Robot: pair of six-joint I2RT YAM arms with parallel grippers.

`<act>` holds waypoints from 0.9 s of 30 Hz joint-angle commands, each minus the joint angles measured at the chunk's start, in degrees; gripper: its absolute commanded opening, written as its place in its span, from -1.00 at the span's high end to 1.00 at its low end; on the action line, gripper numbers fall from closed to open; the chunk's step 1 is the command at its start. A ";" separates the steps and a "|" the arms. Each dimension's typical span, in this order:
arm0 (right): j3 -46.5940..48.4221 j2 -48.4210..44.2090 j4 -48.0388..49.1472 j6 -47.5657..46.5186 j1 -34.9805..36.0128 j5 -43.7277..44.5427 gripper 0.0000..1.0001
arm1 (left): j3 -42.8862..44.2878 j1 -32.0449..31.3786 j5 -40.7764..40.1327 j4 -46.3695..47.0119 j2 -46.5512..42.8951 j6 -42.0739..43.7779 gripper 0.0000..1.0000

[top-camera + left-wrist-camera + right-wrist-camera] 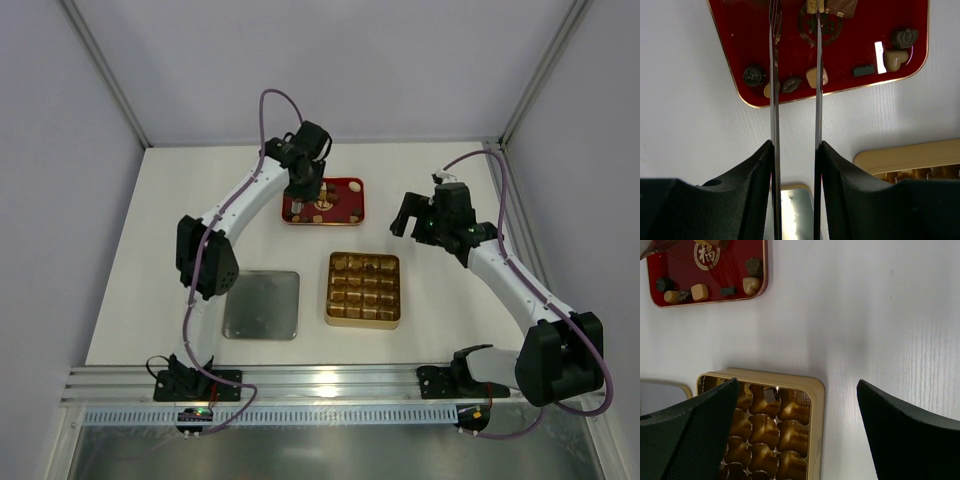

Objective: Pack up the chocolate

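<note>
Several small chocolates lie in the red tray (345, 205): a dark round one (754, 76), a tan one (815, 76), a cream heart (895, 59) and a dark crown (905, 37). My left gripper (307, 192) hangs over that tray. Its two long thin blades (795, 12) stand apart over the tray's gold emblem, with nothing held between them. A brown piece (840, 6) lies just right of the right blade's tip. The gold grid tray (364, 288) holds one dark square piece (771, 396). My right gripper (797, 384) is open and empty above that tray's far right corner.
A flat silver metal tray (262, 304) lies left of the gold tray, and its edge shows in the left wrist view (795, 210). White enclosure walls stand at the back and both sides. An aluminium rail (330, 380) runs along the near edge.
</note>
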 commanded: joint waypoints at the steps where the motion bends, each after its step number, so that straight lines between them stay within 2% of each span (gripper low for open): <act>1: 2.15 -0.67 1.61 -0.65 -0.01 -0.22 -0.99 | 3.40 0.17 0.93 2.02 1.16 0.86 0.19; 11: 1.36 -1.37 1.52 -0.57 -0.01 0.31 -1.00 | 4.28 0.08 1.54 3.87 4.32 0.42 0.23; 27: 0.22 -1.98 1.78 -0.57 -0.01 0.66 -1.00 | 3.22 -1.06 1.81 4.84 3.27 -0.20 0.24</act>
